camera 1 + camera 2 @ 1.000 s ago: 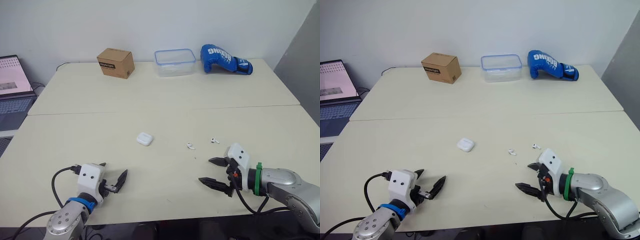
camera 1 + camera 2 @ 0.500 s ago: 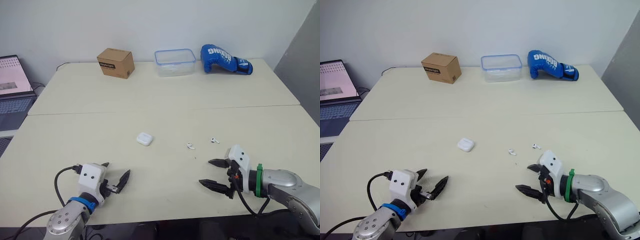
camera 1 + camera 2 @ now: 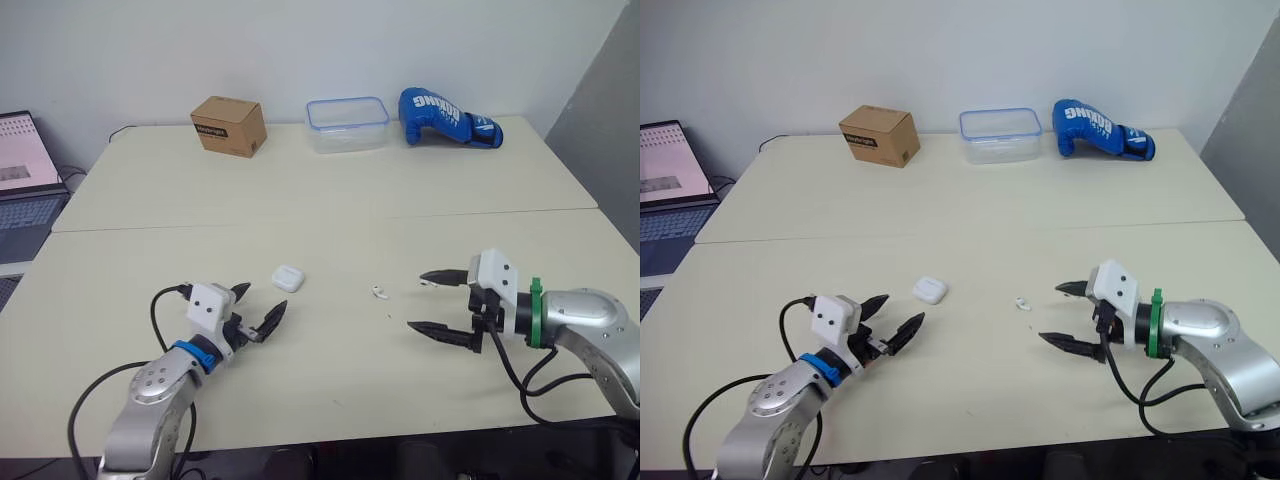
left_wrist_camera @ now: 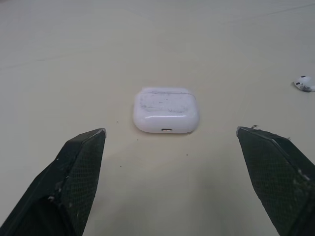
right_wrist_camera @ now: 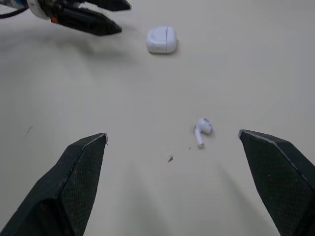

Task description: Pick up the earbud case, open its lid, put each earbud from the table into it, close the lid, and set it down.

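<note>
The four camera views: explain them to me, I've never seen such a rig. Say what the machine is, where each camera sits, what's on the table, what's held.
This is a humanoid robot with two arms, each ending in a black two-fingered gripper. Two pictures come from cameras in its head, looking down over a table; two come from its wrists, looking out between the fingers. The left gripper is open, pointed at the white earbud case; the right gripper is open near a loose earbud. Nothing is held. Along the far edge stand a cardboard box, a clear plastic container and a blue boxing glove; a laptop sits off to the robot's left.
</note>
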Robot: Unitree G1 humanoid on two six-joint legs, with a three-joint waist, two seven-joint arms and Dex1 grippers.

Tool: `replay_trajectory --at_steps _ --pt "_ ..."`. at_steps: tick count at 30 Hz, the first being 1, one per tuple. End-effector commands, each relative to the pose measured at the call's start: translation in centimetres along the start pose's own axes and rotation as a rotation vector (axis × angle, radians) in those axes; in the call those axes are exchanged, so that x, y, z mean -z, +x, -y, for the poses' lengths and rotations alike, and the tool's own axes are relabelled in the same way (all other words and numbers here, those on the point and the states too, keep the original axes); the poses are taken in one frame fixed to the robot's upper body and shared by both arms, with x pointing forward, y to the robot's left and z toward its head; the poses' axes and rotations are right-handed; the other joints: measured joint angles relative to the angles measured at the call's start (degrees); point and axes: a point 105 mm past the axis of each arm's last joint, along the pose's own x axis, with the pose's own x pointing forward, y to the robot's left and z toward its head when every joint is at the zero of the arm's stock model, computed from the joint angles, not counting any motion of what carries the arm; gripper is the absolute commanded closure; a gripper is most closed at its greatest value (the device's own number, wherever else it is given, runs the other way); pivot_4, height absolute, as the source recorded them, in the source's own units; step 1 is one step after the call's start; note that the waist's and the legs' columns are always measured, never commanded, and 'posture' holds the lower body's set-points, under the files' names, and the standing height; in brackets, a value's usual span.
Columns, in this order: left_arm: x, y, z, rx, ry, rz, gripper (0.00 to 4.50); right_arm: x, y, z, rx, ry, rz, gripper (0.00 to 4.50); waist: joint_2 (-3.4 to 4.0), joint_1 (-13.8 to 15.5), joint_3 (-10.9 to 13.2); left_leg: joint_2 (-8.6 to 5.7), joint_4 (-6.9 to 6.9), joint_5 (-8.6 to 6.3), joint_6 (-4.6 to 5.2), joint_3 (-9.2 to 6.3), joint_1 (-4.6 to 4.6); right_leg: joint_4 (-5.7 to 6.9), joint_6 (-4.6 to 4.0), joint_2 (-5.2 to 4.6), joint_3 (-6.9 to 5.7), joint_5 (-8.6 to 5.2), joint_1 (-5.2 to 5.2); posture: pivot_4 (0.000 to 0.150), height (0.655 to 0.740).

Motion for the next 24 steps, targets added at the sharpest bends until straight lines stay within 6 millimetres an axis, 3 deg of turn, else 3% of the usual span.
replay_trajectory --at_steps 1,14,24 --pt "-0.7 0.8 -0.1 -0.004 0.054 0.048 0.04 -1.8 -0.6 0.7 0.006 -0.072 0.038 0.01 0.00 0.00 0.00 0.00 0.00 0.00 0.00 -0.01 -0.01 0.00 0.00 0.00 -0.01 0.00 0.00 0.150 0.7307" --pt "0.4 3.4 0.3 0.012 0.037 0.037 0.04 -2.7 -0.2 1.2 -0.006 -0.095 0.073 0.01 0.00 0.00 0.00 -0.02 0.02 0.01 -0.02 -0.02 -0.02 0.01 0.01 -0.01 -0.01 0.00 -0.02 0.150 0.7307" --pt "1.1 3.9 -0.1 -0.029 0.015 0.025 0.04 -2.7 0.4 0.8 -0.022 -0.097 0.083 0.01 0.01 0.01 -0.01 -0.02 0.02 0.02 -0.03 -0.03 -0.02 0.04 0.01 -0.02 0.00 0.00 -0.03 0.150 0.7307"
